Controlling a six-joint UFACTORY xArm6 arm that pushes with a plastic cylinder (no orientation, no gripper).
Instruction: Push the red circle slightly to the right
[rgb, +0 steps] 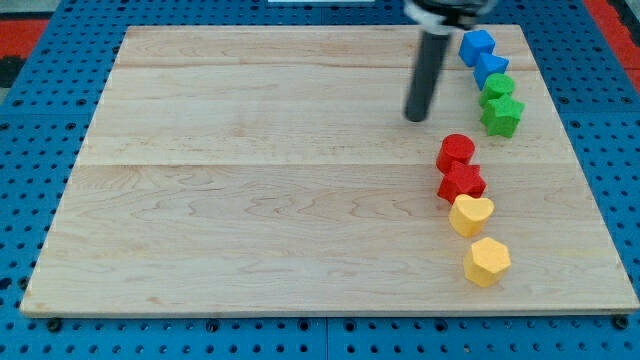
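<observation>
Touching no block, my tip rests on the board up-left of the red circle, holding nothing. That circle touches the red star below. I should come down to its left side, then push gently rightward.

One raised camera looks down at a slant over the whole wooden board from its near edge.

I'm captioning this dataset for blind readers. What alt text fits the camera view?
A dark rod's tip rests on a pale wooden board, above and left of a red circle block. Down the view's right side run two blue blocks, two green, two red, then two yellow.
</observation>
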